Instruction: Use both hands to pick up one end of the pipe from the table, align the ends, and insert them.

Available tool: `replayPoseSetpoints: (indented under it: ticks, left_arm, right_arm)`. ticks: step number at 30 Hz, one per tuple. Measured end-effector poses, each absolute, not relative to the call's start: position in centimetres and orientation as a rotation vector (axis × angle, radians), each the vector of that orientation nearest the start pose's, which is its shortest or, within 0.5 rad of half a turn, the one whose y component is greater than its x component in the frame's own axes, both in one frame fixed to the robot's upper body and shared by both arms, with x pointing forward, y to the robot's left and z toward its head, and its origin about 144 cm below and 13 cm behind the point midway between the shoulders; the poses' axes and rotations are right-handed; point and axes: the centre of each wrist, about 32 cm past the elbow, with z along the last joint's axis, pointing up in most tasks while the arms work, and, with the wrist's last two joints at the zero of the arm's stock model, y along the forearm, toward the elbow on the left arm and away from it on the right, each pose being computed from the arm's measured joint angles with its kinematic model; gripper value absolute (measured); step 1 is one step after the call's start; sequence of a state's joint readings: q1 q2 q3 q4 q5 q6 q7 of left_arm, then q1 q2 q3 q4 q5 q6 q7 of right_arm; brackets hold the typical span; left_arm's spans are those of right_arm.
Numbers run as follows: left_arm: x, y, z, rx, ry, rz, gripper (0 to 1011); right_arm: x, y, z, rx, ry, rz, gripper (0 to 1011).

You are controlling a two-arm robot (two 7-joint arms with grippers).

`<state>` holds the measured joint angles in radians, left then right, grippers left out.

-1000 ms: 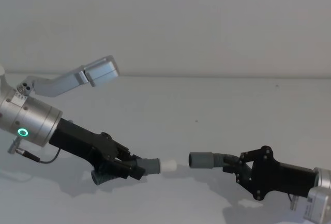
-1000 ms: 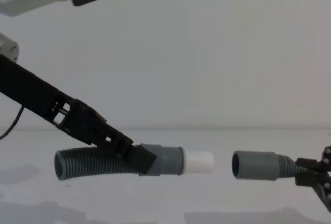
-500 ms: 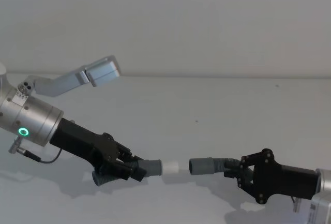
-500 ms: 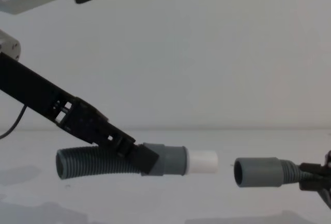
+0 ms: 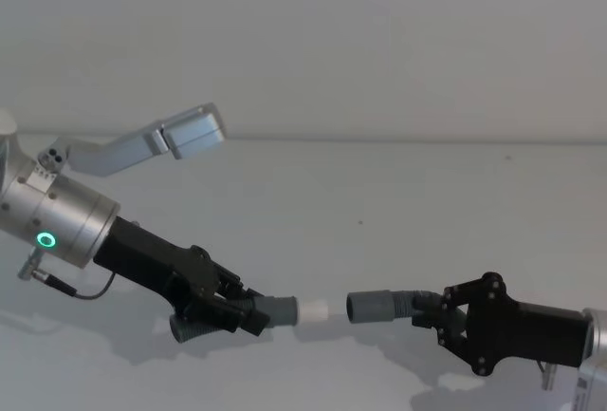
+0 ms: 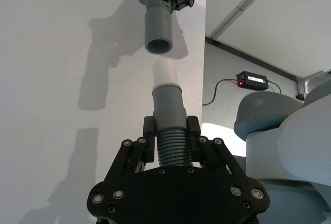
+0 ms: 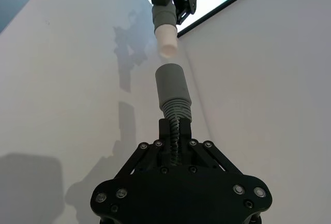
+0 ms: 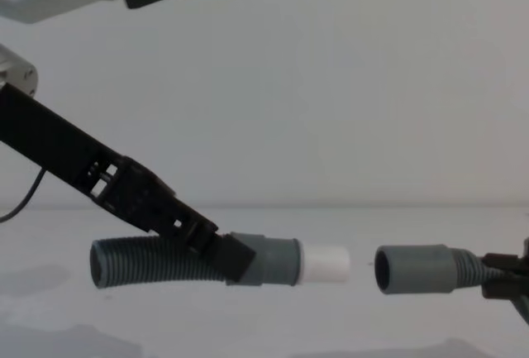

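Pipe halves hang above the table (image 5: 379, 193), spigot (image 8: 324, 264) facing socket (image 8: 412, 269) across a gap — left gripper (image 5: 237, 311) and right gripper (image 5: 432, 314) each clamped on hose — aligning now; next, a straight push together.

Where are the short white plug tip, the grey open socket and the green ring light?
short white plug tip (image 8: 324, 264): chest view, its side.
grey open socket (image 8: 413, 269): chest view, outer wall.
green ring light (image 5: 44, 239): head view, glowing ring.

A short open gap separates the white spigot (image 8: 324, 264) from the socket (image 8: 413, 269), nothing between them. Bare table (image 5: 379, 212) lies beyond the gap. A grey camera arm (image 5: 152, 144) hangs above, left of the spigot.
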<state>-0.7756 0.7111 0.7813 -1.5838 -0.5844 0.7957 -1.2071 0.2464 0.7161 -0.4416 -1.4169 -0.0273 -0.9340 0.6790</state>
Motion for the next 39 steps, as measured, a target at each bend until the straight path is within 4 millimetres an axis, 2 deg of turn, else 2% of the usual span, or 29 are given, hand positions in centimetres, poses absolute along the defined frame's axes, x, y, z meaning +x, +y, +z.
replayPoseSetpoints:
  ticks: [39]
  left_arm:
    - [56.7,24.4,133.1,0.603,0.382,-0.027,348]
  right_arm:
    - [49.6,-33.5,118.1,-0.186,-0.969,-0.165,85]
